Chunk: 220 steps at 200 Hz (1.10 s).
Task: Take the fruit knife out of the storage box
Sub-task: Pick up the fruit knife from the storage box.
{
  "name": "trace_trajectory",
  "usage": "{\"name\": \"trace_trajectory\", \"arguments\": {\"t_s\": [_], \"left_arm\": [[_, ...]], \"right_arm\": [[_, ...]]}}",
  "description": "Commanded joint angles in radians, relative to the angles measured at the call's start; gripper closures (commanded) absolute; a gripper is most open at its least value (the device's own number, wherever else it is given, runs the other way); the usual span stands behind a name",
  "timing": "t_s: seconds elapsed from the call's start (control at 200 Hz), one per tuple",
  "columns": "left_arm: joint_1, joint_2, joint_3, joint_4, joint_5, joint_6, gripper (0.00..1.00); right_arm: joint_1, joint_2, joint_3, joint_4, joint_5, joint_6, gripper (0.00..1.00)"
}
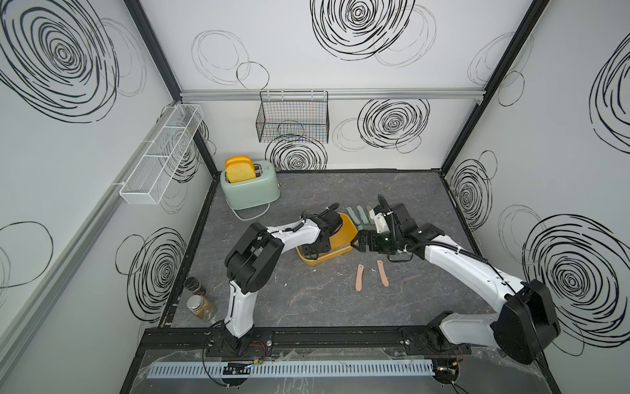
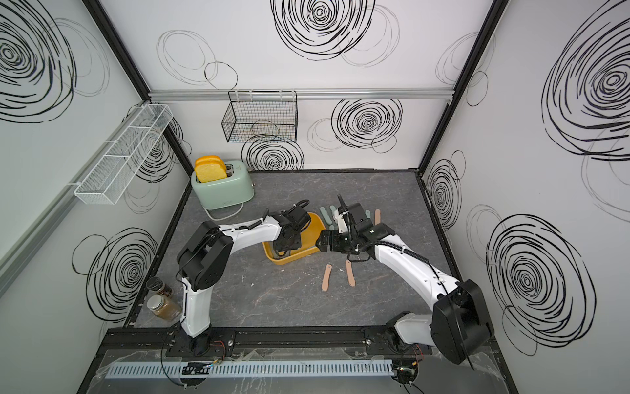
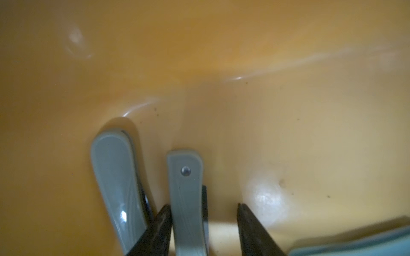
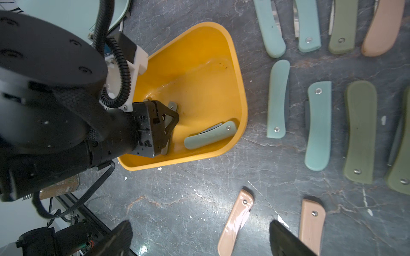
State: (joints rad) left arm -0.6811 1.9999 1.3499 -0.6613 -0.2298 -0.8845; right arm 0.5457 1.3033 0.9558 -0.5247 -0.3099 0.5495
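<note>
Okay | left arm (image 1: pixel 293 232) reaches forward, wrist pitched down, left gripper (image 3: pixel 203 207) inside box (image 1: pixel 347 223) | jaws straddle knife (image 3: pixel 185 188) on box floor, I can't tell if clamped | right gripper (image 1: pixel 357 244) spread, empty, just beside box

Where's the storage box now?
The storage box sits mid-table in both top views, left tool inside it, green knives lined up on its right-arm side.

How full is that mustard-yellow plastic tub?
Not empty. The left wrist view shows three folded grey-green fruit knives lying inside the mustard-yellow plastic tub.
</note>
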Motion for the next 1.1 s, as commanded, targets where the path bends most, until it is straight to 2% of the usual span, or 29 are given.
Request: {"name": "trace_trajectory", "arguments": {"t_s": [0.0,0.18,0.35,0.4,0.57,0.82,1.096], "left_arm": [[0.001,0.058,0.02,0.01,0.024,0.031,0.52],[-0.005,0.084,0.067,-0.008,0.02,0.047,0.67],[-0.003,0.083,0.064,-0.018,0.009,0.048,0.7],[-0.003,0.08,0.063,-0.02,0.006,0.05,0.76],[0.0,0.068,0.089,-0.043,-0.016,0.063,0.77],[0.017,0.048,0.202,-0.107,-0.063,0.106,0.77],[0.021,0.01,0.253,-0.134,-0.062,0.125,0.77]], "right_arm": [[-0.006,-0.018,0.032,-0.035,0.01,-0.011,0.01],[-0.006,-0.017,0.028,-0.038,0.012,-0.011,0.01],[-0.009,-0.016,0.028,-0.037,0.014,-0.01,0.01],[-0.007,-0.017,0.028,-0.037,0.014,-0.008,0.01],[-0.007,-0.015,0.028,-0.035,0.016,-0.008,0.01],[-0.017,-0.009,0.038,-0.029,0.015,-0.008,0.01],[-0.023,-0.006,0.035,-0.021,0.012,-0.006,0.01]]}}
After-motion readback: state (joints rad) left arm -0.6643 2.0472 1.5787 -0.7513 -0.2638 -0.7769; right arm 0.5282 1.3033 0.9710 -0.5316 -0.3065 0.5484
